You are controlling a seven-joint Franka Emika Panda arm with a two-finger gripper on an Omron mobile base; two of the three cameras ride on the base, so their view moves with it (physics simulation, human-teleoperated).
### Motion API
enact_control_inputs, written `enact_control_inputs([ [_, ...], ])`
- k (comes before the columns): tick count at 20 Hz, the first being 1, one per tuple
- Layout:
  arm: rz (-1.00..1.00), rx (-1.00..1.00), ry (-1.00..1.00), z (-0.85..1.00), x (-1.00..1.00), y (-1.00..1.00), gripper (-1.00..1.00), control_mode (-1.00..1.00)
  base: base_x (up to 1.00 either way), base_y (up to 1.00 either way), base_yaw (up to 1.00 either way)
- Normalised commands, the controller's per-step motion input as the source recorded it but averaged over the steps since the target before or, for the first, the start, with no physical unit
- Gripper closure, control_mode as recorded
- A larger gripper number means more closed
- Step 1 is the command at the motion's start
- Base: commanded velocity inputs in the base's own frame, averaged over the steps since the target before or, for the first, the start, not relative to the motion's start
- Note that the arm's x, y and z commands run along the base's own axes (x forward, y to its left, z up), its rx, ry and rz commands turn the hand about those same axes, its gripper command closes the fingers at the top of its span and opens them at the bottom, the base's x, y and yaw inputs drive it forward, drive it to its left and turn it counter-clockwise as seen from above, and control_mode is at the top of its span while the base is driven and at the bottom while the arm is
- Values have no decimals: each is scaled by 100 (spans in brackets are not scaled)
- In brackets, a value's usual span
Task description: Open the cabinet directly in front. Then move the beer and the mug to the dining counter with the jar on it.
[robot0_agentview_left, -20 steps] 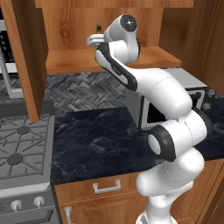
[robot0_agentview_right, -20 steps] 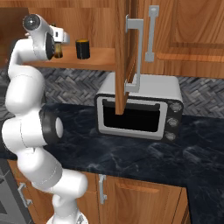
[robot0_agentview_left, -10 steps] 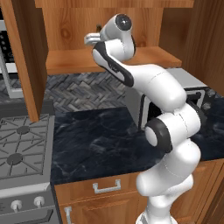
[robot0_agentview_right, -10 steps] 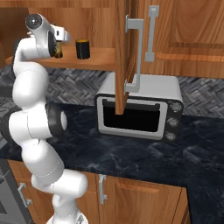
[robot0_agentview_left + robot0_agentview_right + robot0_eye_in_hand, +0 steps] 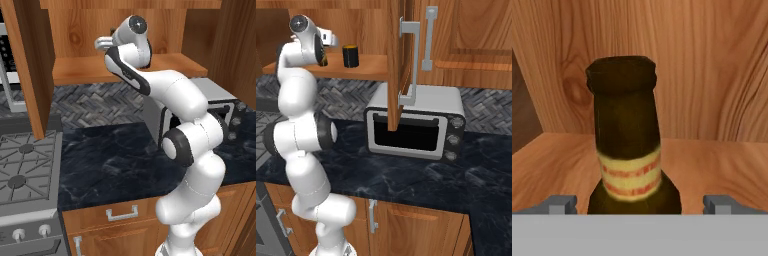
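A silver microwave (image 5: 415,125) sits at the centre of the right base view on a dark marble countertop (image 5: 421,175). A grey stove (image 5: 25,175) occupies the left base view's lower left.

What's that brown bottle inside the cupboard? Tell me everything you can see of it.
The beer is a slim bottle of dark brown glass with a thick lip, a narrow neck and a pale yellow neck label with reddish stripes. It stands upright on the wooden shelf of the open cabinet, before its back panel. The gripper is open, with one fingertip on each side of the bottle's shoulder; neither visibly touches it.
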Motion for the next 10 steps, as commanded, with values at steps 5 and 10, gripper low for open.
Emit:
enact_control_inputs([
  [5, 0, 0, 0, 0, 14, 2, 100, -100, 0, 0, 0],
  [10, 0, 0, 0, 0, 0, 0, 100, -100, 0, 0, 0],
])
